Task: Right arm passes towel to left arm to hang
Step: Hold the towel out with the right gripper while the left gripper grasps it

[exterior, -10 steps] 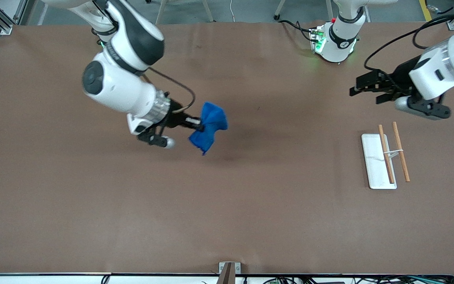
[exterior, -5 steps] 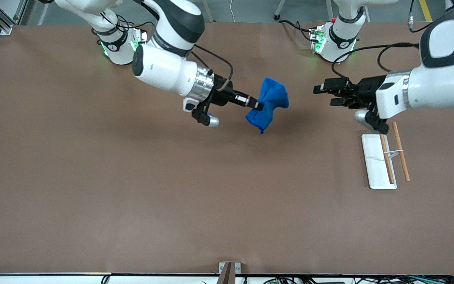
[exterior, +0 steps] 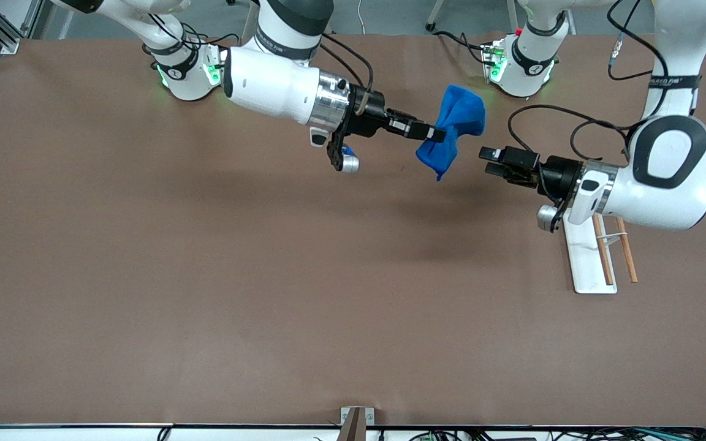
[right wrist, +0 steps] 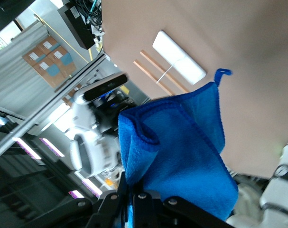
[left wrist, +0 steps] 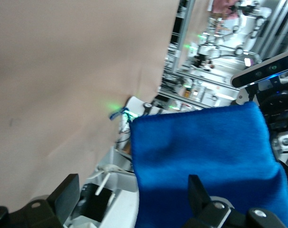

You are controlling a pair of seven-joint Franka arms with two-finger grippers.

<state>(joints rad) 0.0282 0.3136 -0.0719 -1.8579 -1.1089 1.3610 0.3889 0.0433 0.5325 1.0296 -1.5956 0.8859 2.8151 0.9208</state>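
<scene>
1. Since the earlier frames the right gripper (exterior: 437, 133) has carried the towel (exterior: 456, 127) toward the left arm's end of the table (exterior: 206, 275), and the left gripper (exterior: 489, 160) has swung in to meet it.
2. The right jaws are clamped on the towel, which hangs bunched in the air above the table.
3. The left jaws stand apart, just beside the towel, not touching it.
4. A white rack (exterior: 586, 257) with wooden rods lies under the left arm (exterior: 653, 177).

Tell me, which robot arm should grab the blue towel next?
The left one, probably. The left gripper is open and points at the blue towel from close by, over the table's middle. The right gripper is shut on the towel and holds it up in the air, so it can only hand it over.
</scene>
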